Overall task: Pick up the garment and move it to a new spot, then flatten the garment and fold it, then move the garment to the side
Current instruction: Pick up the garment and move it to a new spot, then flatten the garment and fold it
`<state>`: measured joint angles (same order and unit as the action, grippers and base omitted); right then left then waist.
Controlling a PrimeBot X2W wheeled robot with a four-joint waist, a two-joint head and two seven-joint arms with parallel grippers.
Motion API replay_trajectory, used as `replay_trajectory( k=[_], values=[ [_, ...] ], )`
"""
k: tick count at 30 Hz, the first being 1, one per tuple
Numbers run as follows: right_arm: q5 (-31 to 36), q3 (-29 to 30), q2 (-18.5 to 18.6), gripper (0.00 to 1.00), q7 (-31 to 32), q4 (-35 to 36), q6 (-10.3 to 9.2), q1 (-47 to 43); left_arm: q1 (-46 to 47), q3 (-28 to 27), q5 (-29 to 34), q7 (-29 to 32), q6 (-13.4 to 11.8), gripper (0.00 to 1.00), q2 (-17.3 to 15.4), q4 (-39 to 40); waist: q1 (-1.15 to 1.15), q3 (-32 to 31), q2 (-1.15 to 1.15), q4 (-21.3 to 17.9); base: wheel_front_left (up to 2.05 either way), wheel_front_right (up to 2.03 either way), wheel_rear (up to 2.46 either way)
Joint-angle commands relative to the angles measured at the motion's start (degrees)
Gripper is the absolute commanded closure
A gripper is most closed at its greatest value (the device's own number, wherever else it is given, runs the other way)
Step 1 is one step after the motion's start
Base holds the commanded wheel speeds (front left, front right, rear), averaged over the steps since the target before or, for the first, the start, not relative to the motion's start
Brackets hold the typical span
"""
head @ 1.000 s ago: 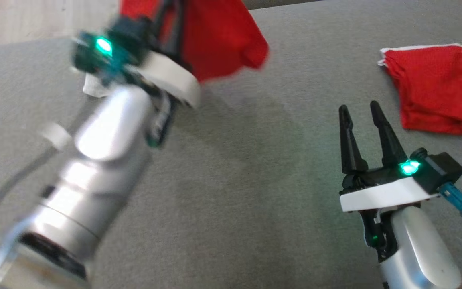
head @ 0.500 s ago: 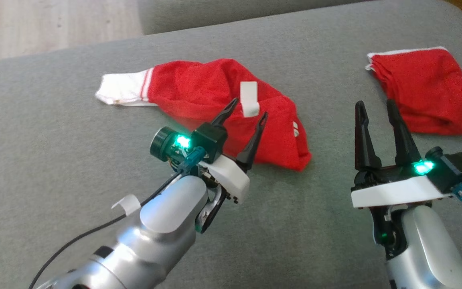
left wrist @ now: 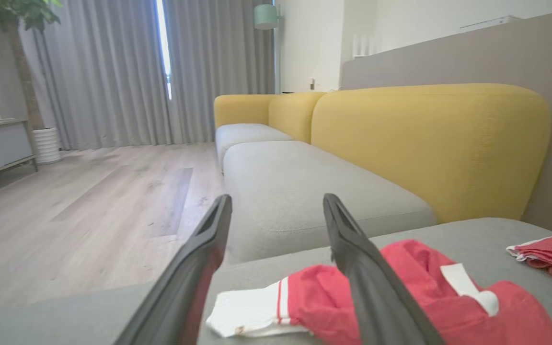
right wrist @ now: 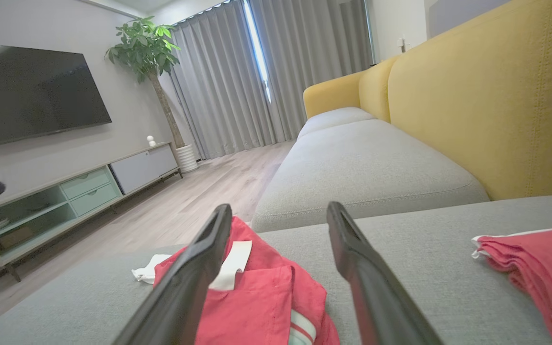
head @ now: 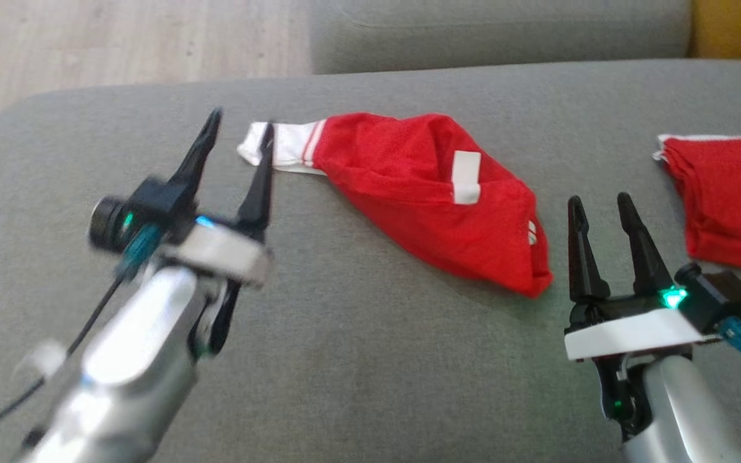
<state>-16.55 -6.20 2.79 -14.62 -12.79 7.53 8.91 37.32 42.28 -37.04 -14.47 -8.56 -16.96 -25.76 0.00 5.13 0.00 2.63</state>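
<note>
Both left tool [head: 242, 120] and right tool [head: 599, 199] are spread, empty. Best pinch two corners of the garment [head: 409, 173], then pull flat.

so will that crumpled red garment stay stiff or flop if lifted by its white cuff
Probably floppy: the red garment lies in soft folds on the cushion. Likely light: thin cloth. Lifted by the white cuff, the rest should dangle.

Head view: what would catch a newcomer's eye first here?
The crumpled red garment with a white cuff, lying mid-cushion on the grey sofa. A second red garment sits folded at the right edge. Both grippers are open and empty: the left gripper by the white cuff, the right gripper near the garment's lower corner.
</note>
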Motion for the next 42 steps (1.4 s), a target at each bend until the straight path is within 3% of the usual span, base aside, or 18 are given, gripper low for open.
replay_trajectory(
  k=[1,6,14,28,41,42],
  values=[
    [0.68,-0.92,0.09,0.00,-0.38,1.42,-0.04,0.72,-1.96,-3.57,0.63,-0.50,0.14,0.00,-2.38,3.40,0.00,-1.25,0.00,1.42,0.00,0.00,0.00],
    [0.79,-0.83,0.09,0.00,-0.38,0.23,-0.04,-1.01,-13.72,-9.42,1.94,-0.51,0.50,0.00,-3.79,10.55,0.00,-2.59,0.00,2.88,0.00,0.00,0.00],
    [0.63,-1.72,0.09,0.00,-0.38,-0.67,-0.04,-2.01,-24.53,-16.59,5.60,-0.52,1.48,0.00,1.11,15.58,0.00,-2.96,0.00,2.78,0.00,0.00,0.00],
    [0.36,-0.21,0.09,0.00,4.21,-7.57,-0.04,3.83,-24.05,-20.42,10.86,-0.52,6.81,0.00,6.04,13.55,0.00,-0.03,0.00,4.91,0.00,0.00,0.00],
    [-9.22,-0.84,0.09,0.00,7.80,-24.20,-0.04,15.23,-22.41,-22.06,14.16,-0.52,10.16,0.00,10.04,10.56,0.00,3.09,0.00,8.96,0.00,0.00,0.00],
    [-9.54,-1.38,0.09,0.59,7.56,-24.73,-0.04,15.68,-22.39,-22.22,14.36,-0.52,10.31,0.00,10.22,10.41,0.00,3.10,0.00,9.05,0.00,0.00,0.00]
  ],
)
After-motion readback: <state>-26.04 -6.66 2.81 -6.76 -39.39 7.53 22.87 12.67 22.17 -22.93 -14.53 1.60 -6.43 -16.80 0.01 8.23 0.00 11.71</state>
